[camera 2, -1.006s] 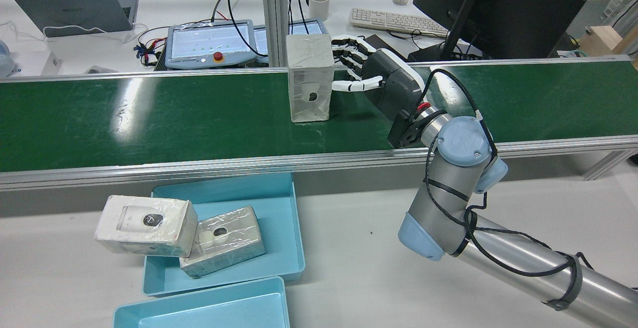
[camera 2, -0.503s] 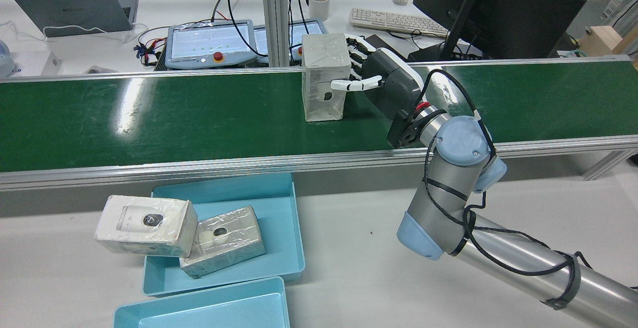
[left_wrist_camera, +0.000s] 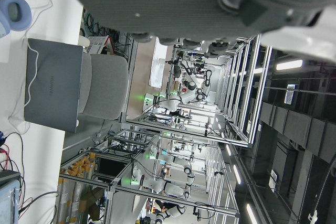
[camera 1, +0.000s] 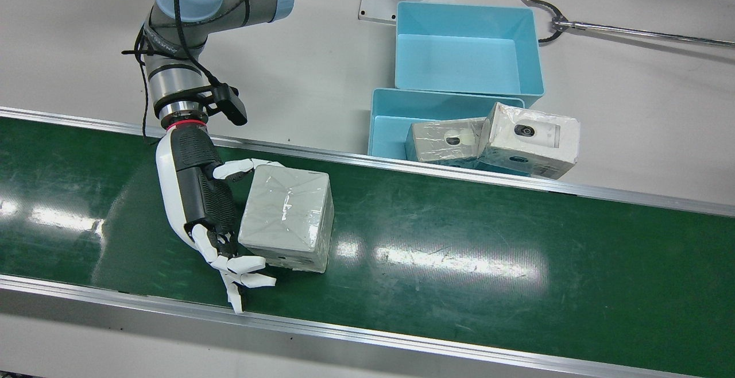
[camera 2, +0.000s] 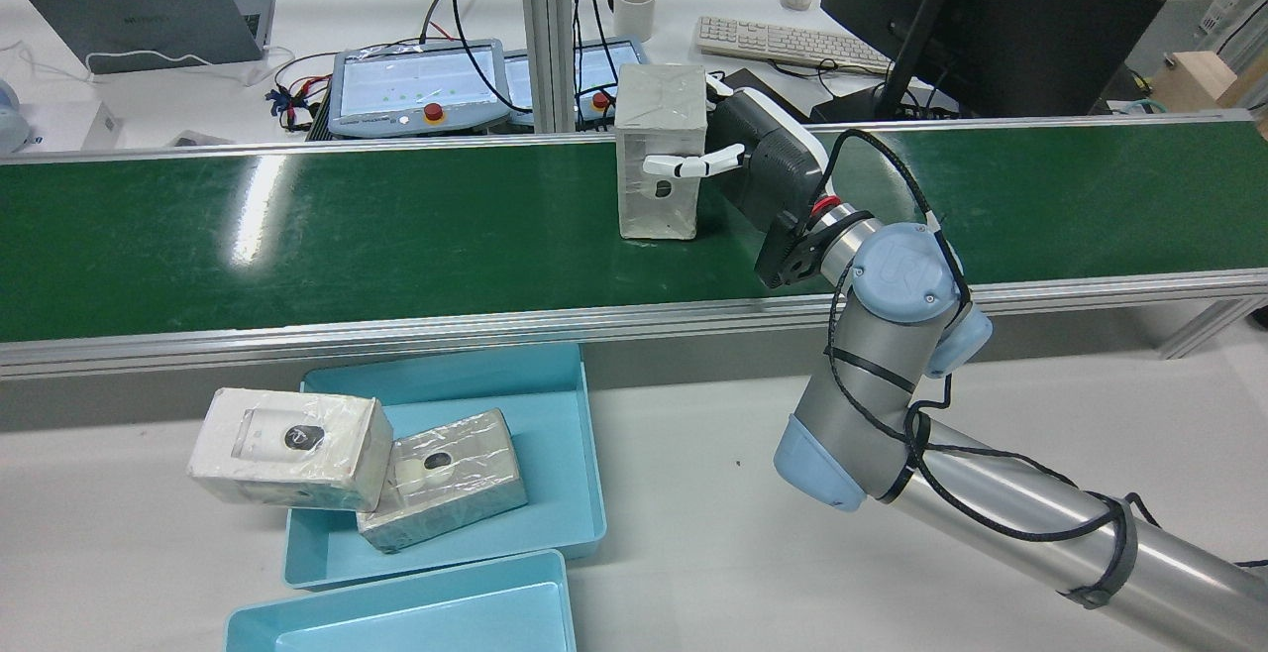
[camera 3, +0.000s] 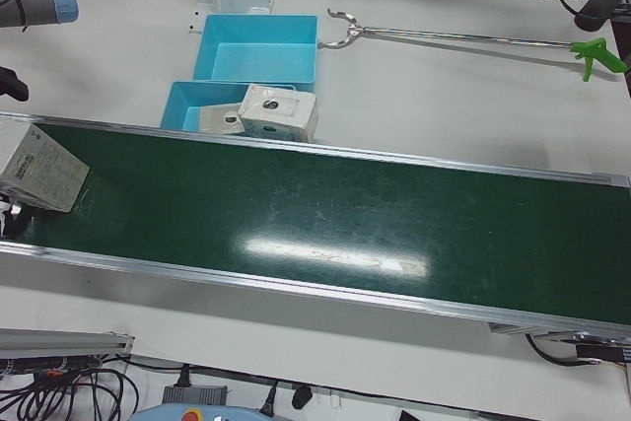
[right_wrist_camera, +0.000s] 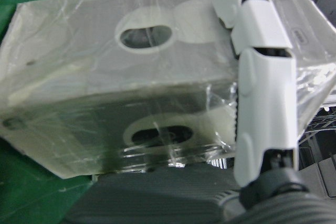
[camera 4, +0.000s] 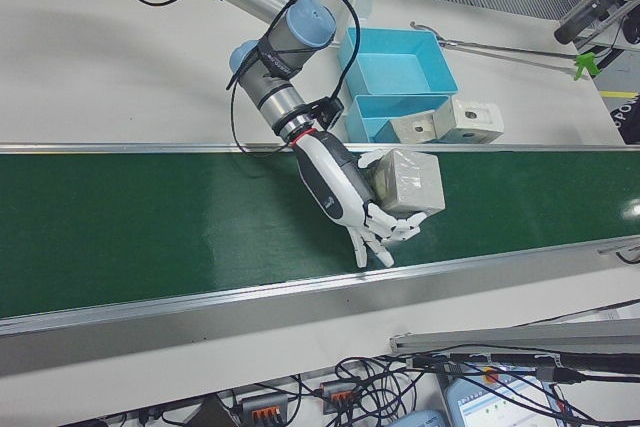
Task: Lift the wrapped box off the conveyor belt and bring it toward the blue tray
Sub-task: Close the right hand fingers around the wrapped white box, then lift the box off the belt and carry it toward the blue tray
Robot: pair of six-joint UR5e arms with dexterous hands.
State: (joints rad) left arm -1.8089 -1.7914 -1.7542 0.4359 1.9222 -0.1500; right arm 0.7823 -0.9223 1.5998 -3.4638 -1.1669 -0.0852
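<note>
The wrapped box (camera 1: pixel 285 211) stands upright on the green conveyor belt (camera 1: pixel 488 251), pressed against the palm of my right hand (camera 1: pixel 198 200). The thumb (camera 2: pixel 684 164) lies across its near face. The fingers (camera 1: pixel 244 272) reach past its far face, still spread and not clamped. The box also shows in the rear view (camera 2: pixel 659 117), the right-front view (camera 4: pixel 408 182), the left-front view (camera 3: pixel 39 173) and close up in the right hand view (right_wrist_camera: pixel 131 93). The blue tray (camera 2: pixel 555 424) sits on the table beside the belt, on my left. My left hand's fingers are not visible.
Two other wrapped boxes lie at the blue tray: one inside (camera 2: pixel 446 479), one propped on its rim (camera 2: pixel 287 444). A second, empty blue tray (camera 2: pixel 426 622) sits beside it. A long grabber tool (camera 1: pixel 603 27) lies on the table. Aluminium rails (camera 2: pixel 396 330) edge the belt.
The box has travelled along the belt toward my right hand and now rests against the palm. The hand has shifted slightly toward it, and the thumb now overlaps its near face.
</note>
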